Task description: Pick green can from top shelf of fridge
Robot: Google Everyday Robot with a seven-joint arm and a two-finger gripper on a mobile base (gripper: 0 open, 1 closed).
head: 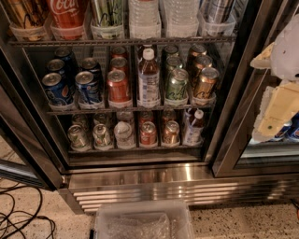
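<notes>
The fridge (154,177) stands open in front of me. Its top shelf (121,42) is a dark wire rack along the upper edge of the view, with a row of clear holders. The green can (107,14), green with pale patches, stands in the third holder from the left, its top cut off by the frame. A red Coca-Cola can (69,14) is on its left and clear bottles (144,16) are on its right. My gripper (276,112), cream and white, hangs at the right edge in front of the closed glass door, well to the right of and below the green can.
The middle shelf holds blue cans (57,87), a red can (118,86), a bottle (148,79) and green and gold cans (176,84). The lower shelf holds several cans. A clear plastic bin (142,219) sits on the floor below the base grille (187,191). Cables (18,214) lie at bottom left.
</notes>
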